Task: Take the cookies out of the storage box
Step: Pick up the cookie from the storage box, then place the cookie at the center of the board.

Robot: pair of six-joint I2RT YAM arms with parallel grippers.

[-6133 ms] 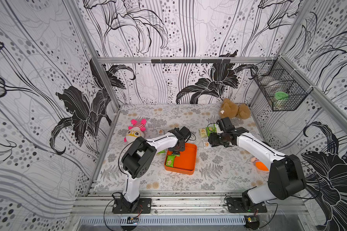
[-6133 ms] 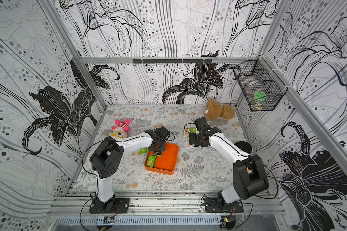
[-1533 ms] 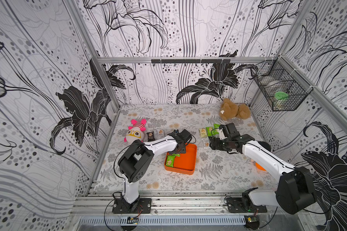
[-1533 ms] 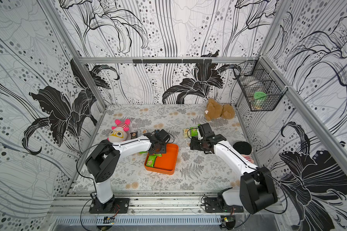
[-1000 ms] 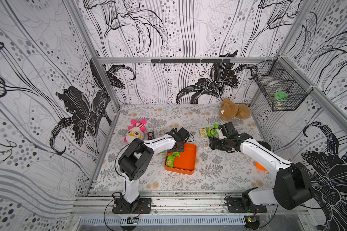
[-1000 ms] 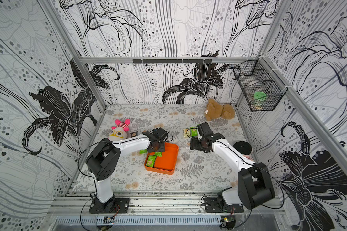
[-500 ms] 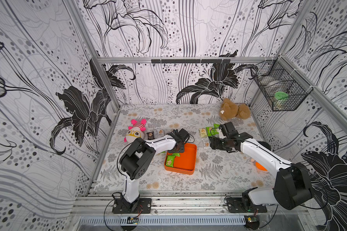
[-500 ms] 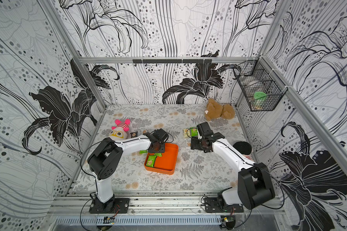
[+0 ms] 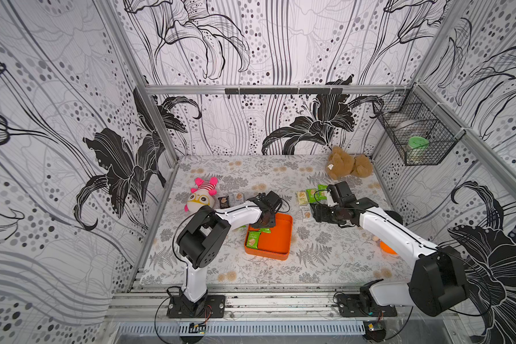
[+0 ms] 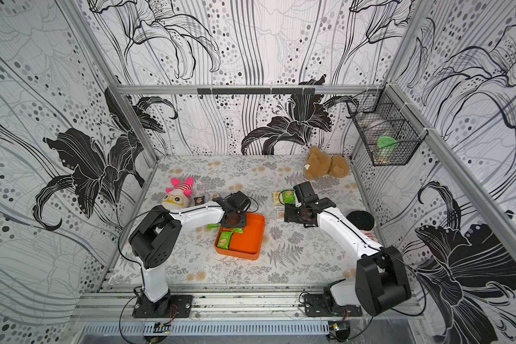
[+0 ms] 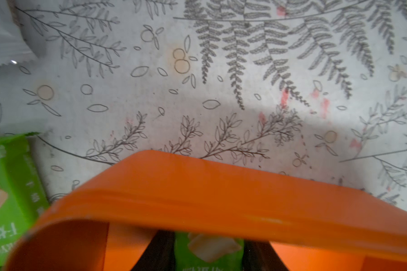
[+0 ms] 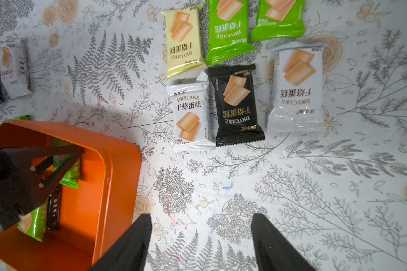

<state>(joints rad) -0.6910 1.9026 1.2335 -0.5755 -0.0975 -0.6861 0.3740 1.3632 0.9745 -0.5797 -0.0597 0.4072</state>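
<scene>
While both arms sit low over the floral-print mat (image 9: pixel 325 262), the room reads alike in both top views: lily wallpaper on three walls, aluminium frame, wire basket (image 9: pixel 414 140) hung on the right wall, brown teddy (image 9: pixel 350 166) far right, pink striped plush (image 9: pixel 201 196) far left. Storage box (image 9: pixel 277 238) lies mid-mat, a bit left of centre.

Left gripper (image 9: pixel 262 226) is down in the box's far left corner. Top views hide the fingertips; the left wrist view settles it — dark fingers (image 11: pixel 161 253) pressed against both sides of a green packet (image 11: pixel 209 262), just inside the orange wall. That view also shows a second green packet (image 11: pixel 7 192) outside on the mat, just beside the box corner.

Right wrist view adds more: a third green packet (image 12: pixel 32 225) and a black packet (image 12: pixel 54 211) in the box by the left gripper, plus six cookies (image 12: pixel 236 105) out on the mat near the box in two rough rows — pale yellow, two green, white, black, white. From above, the right arm covers part of that group.

Right gripper (image 12: pixel 201 241) hovers over bare mat near the box, jaws wide apart, nothing between them. Two loose packets (image 9: pixel 223 202), black and white, lie next to the plush.
</scene>
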